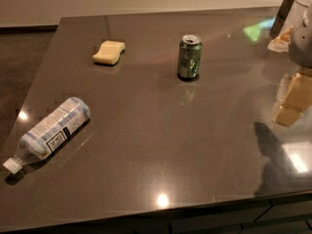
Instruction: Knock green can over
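The green can (189, 57) stands upright on the dark glossy table (161, 145), a little right of centre towards the back. It is dark green with a silver top rim and pale markings on its side. A pale grey part of my arm (302, 33) shows at the right edge, well to the right of the can and apart from it. The gripper itself is in view at that edge.
A clear plastic bottle (51, 129) with a blue-white label lies on its side at the front left. A yellow sponge (109, 51) lies at the back left. Reflections and a dark shadow (273, 155) show on the table's right side.
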Controlling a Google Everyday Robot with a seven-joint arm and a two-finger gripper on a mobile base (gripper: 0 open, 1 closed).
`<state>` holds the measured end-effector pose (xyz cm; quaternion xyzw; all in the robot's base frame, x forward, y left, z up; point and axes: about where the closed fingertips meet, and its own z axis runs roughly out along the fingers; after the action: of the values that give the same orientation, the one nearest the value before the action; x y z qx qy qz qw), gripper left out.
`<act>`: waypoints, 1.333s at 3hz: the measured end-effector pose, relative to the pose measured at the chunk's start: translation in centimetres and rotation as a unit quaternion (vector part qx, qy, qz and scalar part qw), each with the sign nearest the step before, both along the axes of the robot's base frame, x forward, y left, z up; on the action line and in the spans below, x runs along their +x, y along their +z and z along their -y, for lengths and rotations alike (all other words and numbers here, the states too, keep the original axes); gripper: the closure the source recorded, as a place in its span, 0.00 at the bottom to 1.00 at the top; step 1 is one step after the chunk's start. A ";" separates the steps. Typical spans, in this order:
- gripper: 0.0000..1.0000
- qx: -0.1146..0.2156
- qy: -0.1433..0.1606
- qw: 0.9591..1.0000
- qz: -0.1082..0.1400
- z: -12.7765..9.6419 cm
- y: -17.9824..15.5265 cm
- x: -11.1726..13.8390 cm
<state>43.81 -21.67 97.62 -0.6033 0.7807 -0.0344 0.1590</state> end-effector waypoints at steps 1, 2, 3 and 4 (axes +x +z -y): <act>0.00 0.002 -0.003 1.000 0.001 -0.4 0.0 1.1; 0.00 0.015 -0.015 1.000 0.003 -1.3 -0.6 4.0; 0.00 0.038 -0.037 0.999 0.001 -2.0 -1.7 7.6; 0.00 0.069 -0.060 0.996 0.001 -2.9 -2.6 11.5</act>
<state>55.34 -18.76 95.02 -0.5430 0.8158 0.0091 0.1988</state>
